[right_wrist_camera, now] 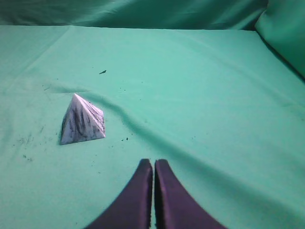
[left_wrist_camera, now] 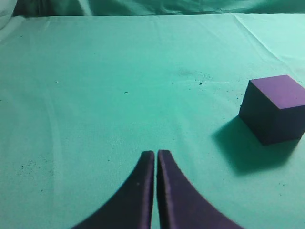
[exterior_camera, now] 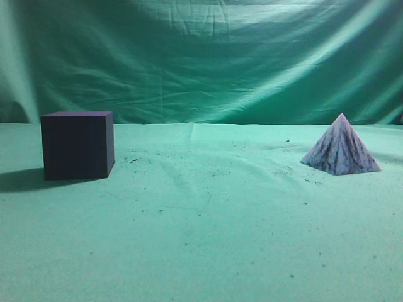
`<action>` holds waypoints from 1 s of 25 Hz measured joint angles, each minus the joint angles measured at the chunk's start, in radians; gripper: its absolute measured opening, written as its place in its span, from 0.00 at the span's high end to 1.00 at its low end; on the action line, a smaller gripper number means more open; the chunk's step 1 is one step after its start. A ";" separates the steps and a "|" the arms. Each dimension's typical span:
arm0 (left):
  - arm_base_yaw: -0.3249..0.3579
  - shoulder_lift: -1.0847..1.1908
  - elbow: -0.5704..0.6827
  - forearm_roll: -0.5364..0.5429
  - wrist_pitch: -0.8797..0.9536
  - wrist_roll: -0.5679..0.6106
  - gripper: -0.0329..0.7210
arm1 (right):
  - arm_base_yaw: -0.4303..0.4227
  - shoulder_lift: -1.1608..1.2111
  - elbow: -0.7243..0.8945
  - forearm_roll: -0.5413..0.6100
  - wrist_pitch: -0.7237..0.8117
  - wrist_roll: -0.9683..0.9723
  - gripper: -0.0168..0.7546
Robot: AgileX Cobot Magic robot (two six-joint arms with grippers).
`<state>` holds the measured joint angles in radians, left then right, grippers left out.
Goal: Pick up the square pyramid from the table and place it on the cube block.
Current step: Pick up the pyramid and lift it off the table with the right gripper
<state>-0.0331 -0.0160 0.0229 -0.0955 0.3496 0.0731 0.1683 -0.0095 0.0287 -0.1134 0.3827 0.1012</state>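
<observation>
Square pyramid (exterior_camera: 340, 148): sits on the table (exterior_camera: 208, 239), base flat, tip up, untouched; at about 3 o'clock in exterior view, well apart from cube.
Cube block (exterior_camera: 77, 145): at about 9 o'clock in exterior view, resting flat, top face bare, nothing on it.
My right jaws (right_wrist_camera: 153, 164): pressed together, holding nothing; pyramid (right_wrist_camera: 82, 120) lies at about 10 o'clock from my tips in right wrist view, apart from them.
My left jaws (left_wrist_camera: 156, 155): pressed together, holding nothing; cube (left_wrist_camera: 275, 107) at about 2 o'clock from my tips, well apart.
Step in hand: my read is the very start, reach not begun, pick not yet done.
Next move: right jaws need to spread first, then swing toward 10 o'clock and come down over the pyramid; sloped faces look slippery for a pinch, so grip low near the base, across two opposite faces. Judgement only.
Risk: cloth is wrinkled near the pyramid, a ridge runs past it; a nudge could tip or slide it.
Exterior only: both things together, gap between them; no arm visible there.
Right wrist only: my right jaws and pyramid; no cube.
Left wrist only: my left jaws and cube with its shadow; no pyramid.
Progress: nothing done so far.
</observation>
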 joint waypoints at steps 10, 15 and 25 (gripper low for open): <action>0.000 0.000 0.000 0.000 0.000 0.000 0.96 | 0.000 0.000 0.002 -0.038 -0.312 -0.044 0.98; 0.000 0.000 0.000 0.000 0.000 0.000 0.96 | 0.000 0.000 -0.045 0.017 -0.486 0.036 0.98; 0.000 0.000 0.000 0.000 0.000 0.000 0.96 | 0.000 0.421 -0.481 0.080 0.187 0.071 0.98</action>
<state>-0.0331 -0.0160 0.0229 -0.0955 0.3496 0.0731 0.1683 0.4119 -0.4526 -0.0332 0.5698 0.1718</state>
